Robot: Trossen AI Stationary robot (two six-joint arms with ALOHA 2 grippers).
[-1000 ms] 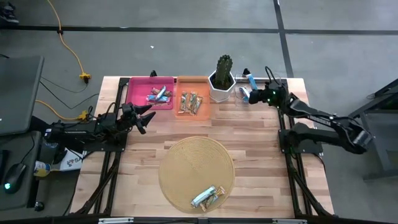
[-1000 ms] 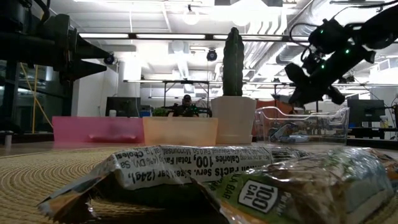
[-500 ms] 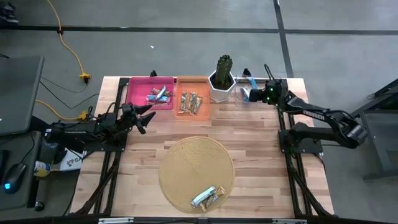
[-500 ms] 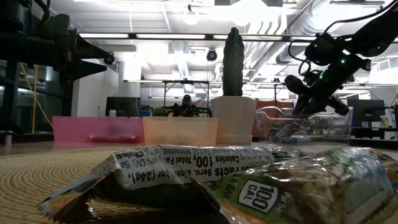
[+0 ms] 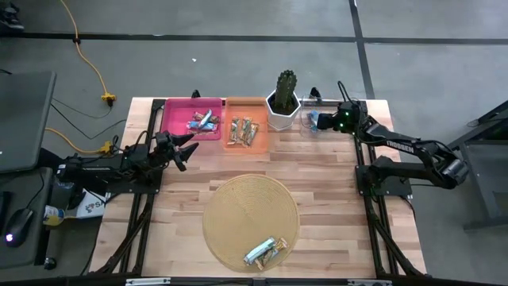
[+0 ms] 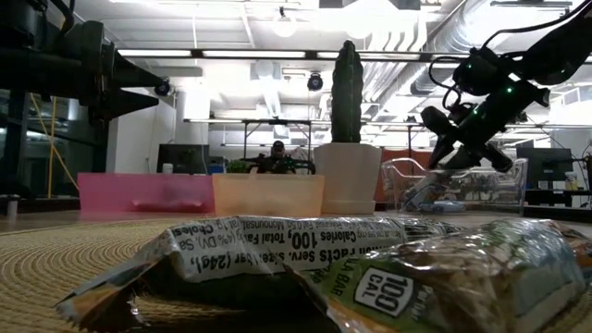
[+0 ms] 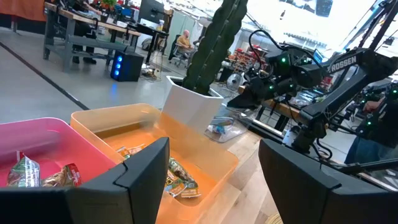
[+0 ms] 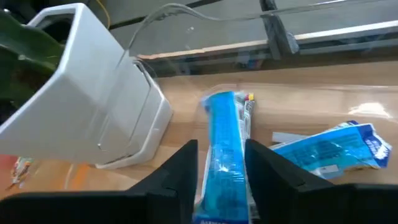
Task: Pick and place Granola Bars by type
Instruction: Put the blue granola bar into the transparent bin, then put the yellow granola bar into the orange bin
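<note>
In the right wrist view a blue-wrapped granola bar (image 8: 225, 134) lies lengthwise between the fingers of my right gripper (image 8: 221, 148), which stands open over a clear tray (image 6: 467, 178) right of the cactus pot (image 5: 283, 107). A second blue-and-white bar (image 8: 333, 149) rests on the tray floor beside it. More bars lie in the pink tray (image 5: 181, 111), in the orange tray (image 5: 246, 129) and on the round woven mat (image 5: 250, 214). My left gripper (image 5: 187, 148) waits open at the table's left, near the pink tray. My right gripper comes slanting down from the table's right side, its fingers (image 8: 264, 174) lying along the blue bar on either side of its near end (image 8: 227, 186). A narrow gap shows at one finger. I cannot tell whether the other still touches the wrapper.
The white pot with its green cactus (image 5: 286, 82) stands close to the left of the clear tray. Two bars (image 5: 264, 252) lie at the mat's near edge and fill the foreground of the low view. Bare wood lies between the mat and the trays.
My right gripper has gone down and toward the cactus pot, tipping and rolling, until it stands low over the clear tray. The blue bar that stuck out beyond its fingers toward the far edge has come down with it into the tray.
</note>
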